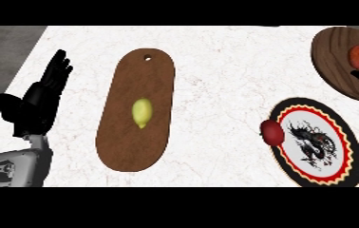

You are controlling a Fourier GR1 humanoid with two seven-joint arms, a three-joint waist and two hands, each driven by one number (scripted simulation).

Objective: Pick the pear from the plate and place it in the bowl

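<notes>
Below us, we look steeply down on a white marbled table (224, 56) with faint grey veins. Our left hand (43, 95) shows at the view's left edge, black, fingers straight and pointing up, holding nothing, at rest above its grey forearm (21, 167); of our right hand only a black fingertip shows, at the right edge. Near the middle lies a long brown wooden board (126, 141) with rounded ends and a small hole near its far end, tilted a little so its far end leans right. On it, about halfway along, rests a small yellow-green fruit (142, 113), which we take to be a lemon; it lies lengthwise along the board, well apart from the left hand. At the lower right sits a round plate (344, 141) with a black rim, a red and yellow scalloped band and a white centre bearing a dark painted figure touched with red; we can read no writing, brand or label on it or anywhere else. A dark red fruit (271, 132) rests against the plate's left rim, partly over the table. At the upper right, cut by the view's edge, is a dark wooden bowl (329, 61), and something reddish-orange (354, 56) shows inside it at the very edge.
</notes>
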